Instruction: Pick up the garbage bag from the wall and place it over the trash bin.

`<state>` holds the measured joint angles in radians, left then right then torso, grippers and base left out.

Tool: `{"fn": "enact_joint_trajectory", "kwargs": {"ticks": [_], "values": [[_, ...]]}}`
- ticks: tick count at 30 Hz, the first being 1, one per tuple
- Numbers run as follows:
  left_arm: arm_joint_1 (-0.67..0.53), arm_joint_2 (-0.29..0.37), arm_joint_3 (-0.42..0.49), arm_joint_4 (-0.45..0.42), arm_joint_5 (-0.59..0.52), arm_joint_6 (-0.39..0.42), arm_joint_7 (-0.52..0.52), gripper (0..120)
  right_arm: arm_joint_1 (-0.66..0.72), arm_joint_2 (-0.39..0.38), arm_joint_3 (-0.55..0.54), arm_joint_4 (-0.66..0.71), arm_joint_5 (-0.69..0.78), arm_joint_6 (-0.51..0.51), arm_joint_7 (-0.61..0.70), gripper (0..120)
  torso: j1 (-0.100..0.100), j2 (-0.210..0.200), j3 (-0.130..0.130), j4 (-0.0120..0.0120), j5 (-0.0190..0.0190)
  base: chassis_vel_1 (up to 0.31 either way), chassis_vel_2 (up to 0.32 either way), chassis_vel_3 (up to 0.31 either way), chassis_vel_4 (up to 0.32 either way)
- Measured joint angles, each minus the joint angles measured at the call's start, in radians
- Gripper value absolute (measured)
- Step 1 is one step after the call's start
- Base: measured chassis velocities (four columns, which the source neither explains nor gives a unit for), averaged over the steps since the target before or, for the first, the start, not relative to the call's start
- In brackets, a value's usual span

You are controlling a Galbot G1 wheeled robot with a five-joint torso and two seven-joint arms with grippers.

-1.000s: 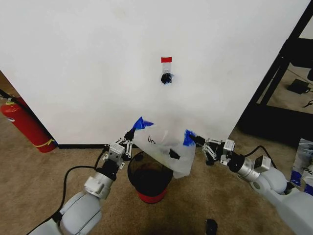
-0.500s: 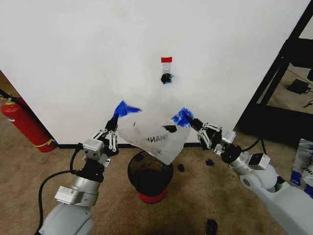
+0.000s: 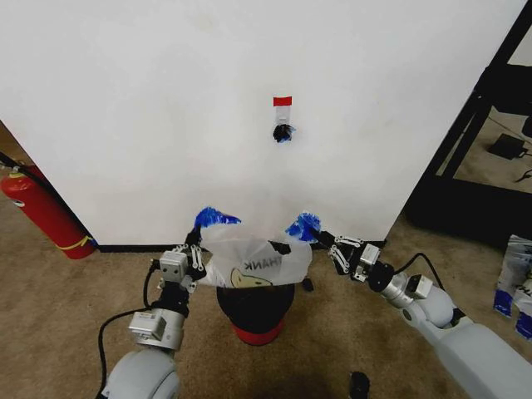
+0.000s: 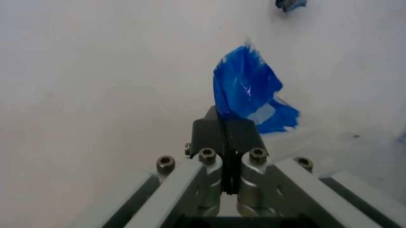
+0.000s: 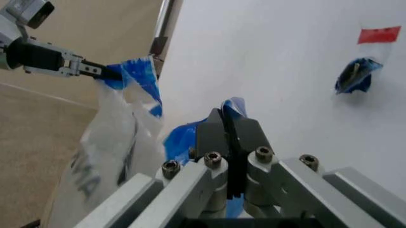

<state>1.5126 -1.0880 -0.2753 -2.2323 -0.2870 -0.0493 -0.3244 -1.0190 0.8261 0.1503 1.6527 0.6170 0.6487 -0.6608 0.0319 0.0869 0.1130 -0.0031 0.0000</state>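
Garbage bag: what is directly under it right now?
The trash bin sits under the garbage bag, held by the left tool and right tool. The bag hangs just above the bin's opening.

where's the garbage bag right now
In the head view, the garbage bag hangs stretched between the left gripper and right gripper, directly above the trash bin.

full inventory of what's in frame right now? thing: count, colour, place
garbage bag: 1, translucent white with yellow smiley, black lettering, blue patches; stretched between both grippers just above the bin
trash bin: 1, dark with red base; on carpet by the wall, under the bag
wall: 1, white, black baseboard
red tape strip: 1, on wall above hook
hook: 1, black, on wall
fire extinguisher: 1, red, far left
black rack: 1, right
packages: white-and-blue, right edge, count unclear
left gripper: shut on bag's left blue patch
right gripper: shut on bag's right blue patch
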Motion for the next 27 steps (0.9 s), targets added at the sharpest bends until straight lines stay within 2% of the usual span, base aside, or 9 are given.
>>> {"fn": "enact_joint_trajectory", "kwargs": {"ticks": [3, 7, 13, 19, 27], "values": [[0.013, -0.010, 0.006, -0.012, -0.089, 0.006, 0.009, 0, 0.017, -0.005, 0.002, -0.010, 0.001, 0.003, -0.029, 0, 0.000, 0.000, 0.000, 0.0001, 0.0001, 0.000, 0.000, 0.000, 0.000], [0.014, -0.018, 0.006, -0.016, -0.139, 0.000, 0.011, 0, 0.023, -0.003, 0.006, -0.016, 0.001, 0.010, -0.032, 0, 0.000, 0.000, 0.000, 0.0000, 0.0000, 0.000, 0.000, 0.000, 0.000], [-0.004, -0.044, 0.004, -0.034, -0.320, -0.068, 0.051, 0, 0.036, 0.004, 0.017, -0.017, 0.003, 0.047, 0.024, 0, 0.000, 0.000, 0.000, -0.0001, 0.0001, 0.000, 0.000, 0.000, 0.000], [-0.019, -0.056, 0.000, -0.027, -0.367, -0.111, 0.092, 0, 0.045, 0.025, 0.017, -0.016, -0.010, 0.089, 0.123, 0, 0.000, 0.000, 0.000, 0.0000, -0.0001, 0.000, 0.000, 0.000, 0.000], [-0.041, -0.087, 0.005, 0.007, -0.432, -0.132, 0.118, 0, 0.039, 0.055, 0.016, -0.047, -0.046, 0.111, 0.132, 0, 0.000, 0.000, 0.000, 0.0000, 0.0001, 0.000, 0.000, 0.000, 0.000]]}}
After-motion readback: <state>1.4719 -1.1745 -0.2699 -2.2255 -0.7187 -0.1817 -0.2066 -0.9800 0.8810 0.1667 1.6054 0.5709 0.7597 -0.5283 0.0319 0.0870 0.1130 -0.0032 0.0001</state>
